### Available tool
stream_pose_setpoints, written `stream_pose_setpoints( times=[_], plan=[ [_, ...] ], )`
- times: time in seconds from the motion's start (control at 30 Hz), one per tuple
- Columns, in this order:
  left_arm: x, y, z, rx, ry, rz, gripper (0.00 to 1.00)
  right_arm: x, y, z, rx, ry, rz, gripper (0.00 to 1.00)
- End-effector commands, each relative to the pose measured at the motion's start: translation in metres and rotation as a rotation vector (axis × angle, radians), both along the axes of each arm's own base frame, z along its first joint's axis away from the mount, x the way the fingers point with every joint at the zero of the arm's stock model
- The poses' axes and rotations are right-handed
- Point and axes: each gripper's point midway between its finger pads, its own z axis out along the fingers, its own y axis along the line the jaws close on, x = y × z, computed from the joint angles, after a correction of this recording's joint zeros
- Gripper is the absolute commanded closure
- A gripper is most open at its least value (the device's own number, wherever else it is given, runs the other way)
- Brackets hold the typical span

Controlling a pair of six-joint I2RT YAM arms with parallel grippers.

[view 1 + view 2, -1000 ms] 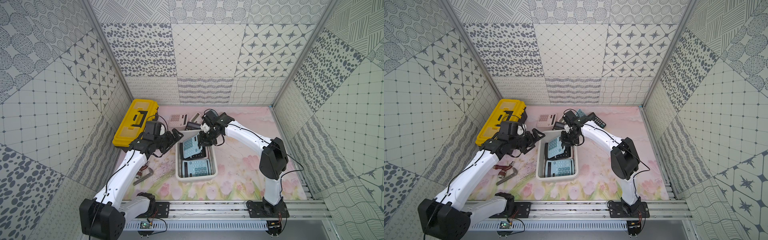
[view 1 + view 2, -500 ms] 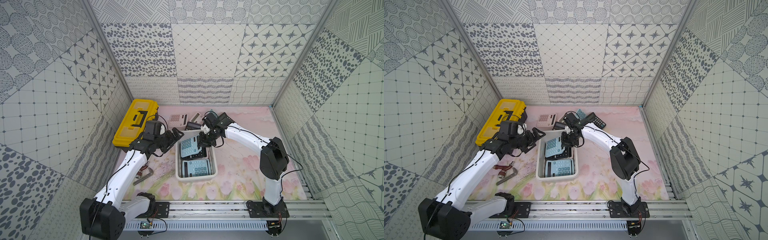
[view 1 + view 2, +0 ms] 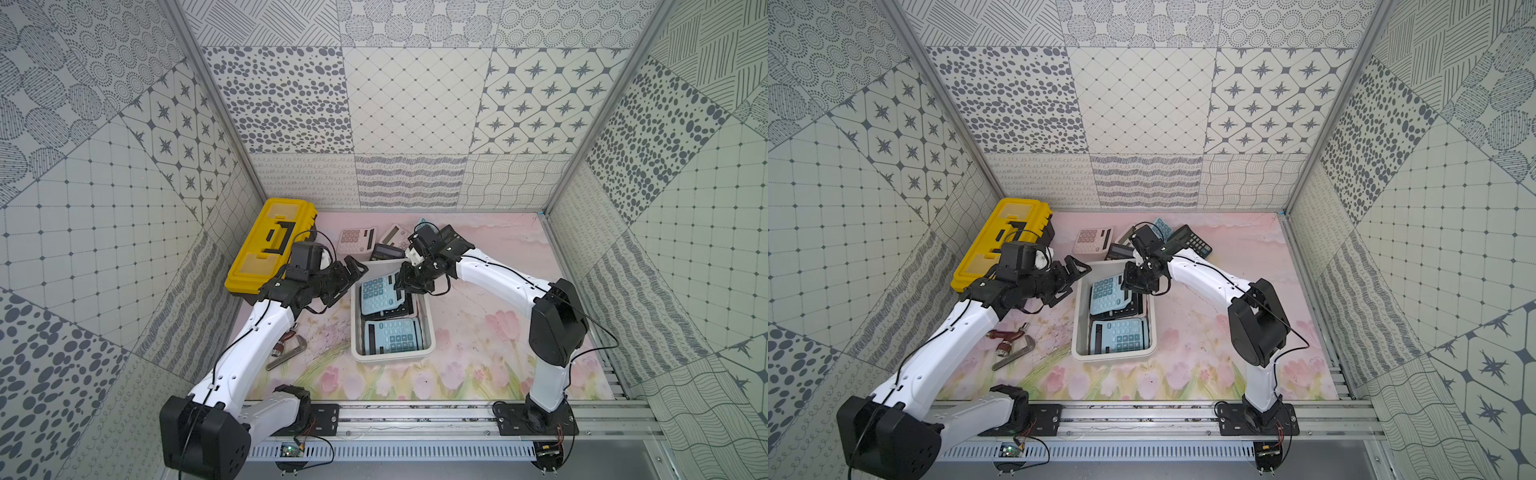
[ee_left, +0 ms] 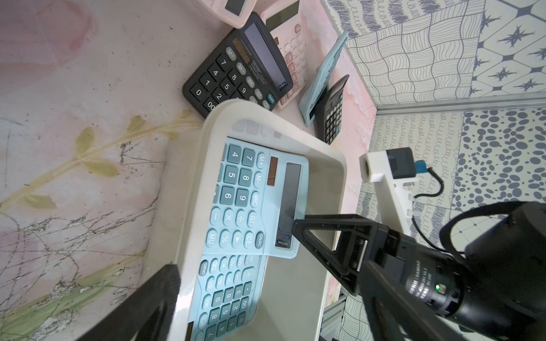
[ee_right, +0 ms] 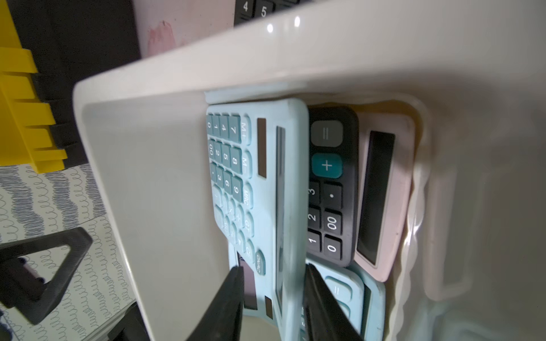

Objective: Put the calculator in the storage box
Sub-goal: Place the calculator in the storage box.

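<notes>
Light-blue calculator (image 3: 376,293) sits keys-up in the far half of the storage box (image 3: 390,356). It is tilted on a black calculator (image 5: 331,189) and overlaps a second blue calculator (image 3: 392,336) in the near half. My right gripper (image 5: 271,274) is right over its display end, jaws part-way apart, one finger each side of that edge, loose, not clamped. My left gripper (image 3: 347,282) hangs just beside the box's left rim, jaws wide apart, holding nothing. Readable: keys M+, M−, MRC, GT, CE, ON/AC on the light-blue one; "DEXIN" on the outer black calculator (image 4: 236,73) on the mat beyond the box; "DAMIAO" on my right wrist motor (image 4: 419,280).
</notes>
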Motion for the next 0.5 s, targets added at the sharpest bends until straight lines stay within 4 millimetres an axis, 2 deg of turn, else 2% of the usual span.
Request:
stream_pose_setpoints(
  times=[0.0,0.17,0.47],
  plan=[
    [0.010,-0.002,0.014,-0.003,-0.048,-0.014,0.00,0.007,-0.005,0.029,0.048,-0.076,-0.013,0.58],
    [0.027,-0.005,0.032,0.021,-0.068,-0.038,0.00,0.012,-0.026,0.044,0.065,-0.102,-0.046,0.57],
    [0.067,-0.021,0.074,-0.028,-0.186,-0.080,0.00,0.024,-0.071,0.066,0.106,-0.160,-0.107,0.47]
  ],
)
